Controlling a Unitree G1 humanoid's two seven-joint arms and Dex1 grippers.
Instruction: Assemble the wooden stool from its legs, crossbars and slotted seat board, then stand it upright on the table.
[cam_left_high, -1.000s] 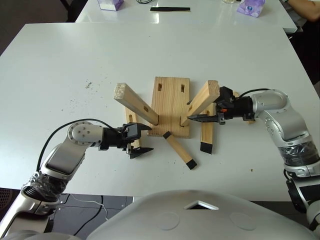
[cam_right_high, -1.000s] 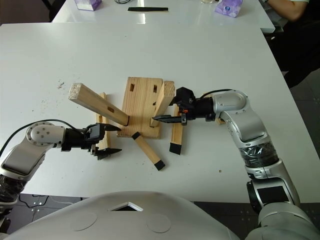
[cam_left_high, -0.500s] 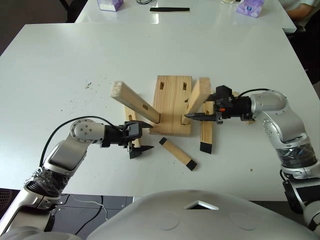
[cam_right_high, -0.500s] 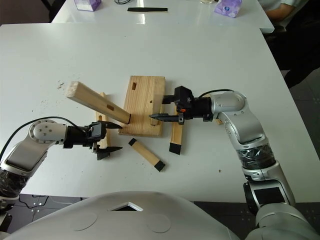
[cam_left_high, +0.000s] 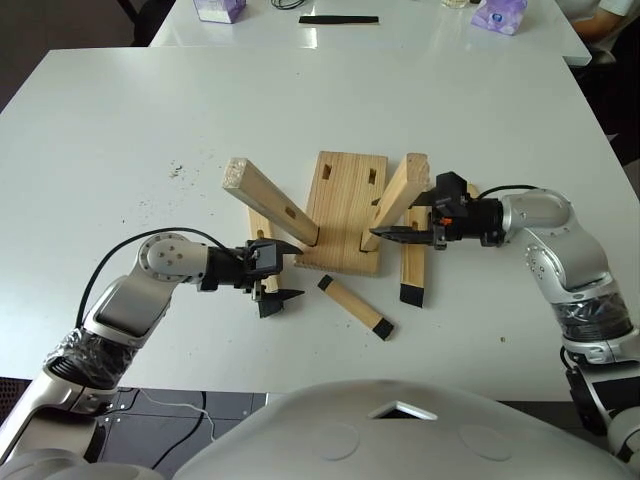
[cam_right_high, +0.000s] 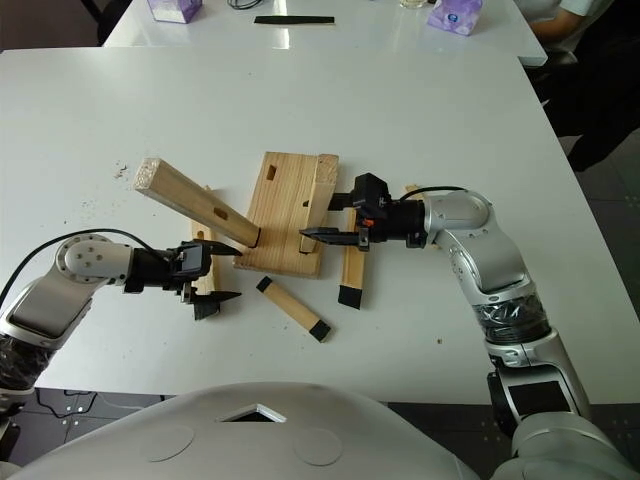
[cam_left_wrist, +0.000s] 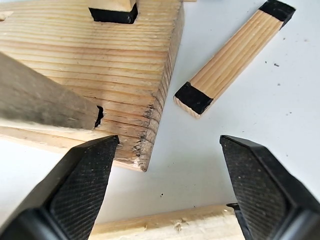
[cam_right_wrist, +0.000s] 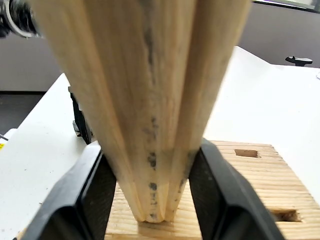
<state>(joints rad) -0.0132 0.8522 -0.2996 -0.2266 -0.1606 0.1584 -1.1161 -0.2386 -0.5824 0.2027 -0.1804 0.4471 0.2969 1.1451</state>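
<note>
A crossbar (cam_left_high: 355, 307) lies before the seat board (cam_left_high: 340, 215); a leg (cam_left_high: 268, 203) leans in it.

Changed: leg (cam_left_high: 397, 195) in right gripper (cam_left_high: 384, 235) stands steeper than a second ago; seat board (cam_left_high: 345, 215) sits turned slightly; short crossbar (cam_left_high: 355, 307) now lies apart from its near edge.

It looks like an office or lab meeting room. A broad white work table (cam_left_high: 120, 120) stands in front of a second white table (cam_left_high: 420, 30), which carries purple tissue packs (cam_left_high: 221, 9) and a black strip (cam_left_high: 339, 19). Dark floor (cam_left_high: 60, 30) shows around them.
</note>
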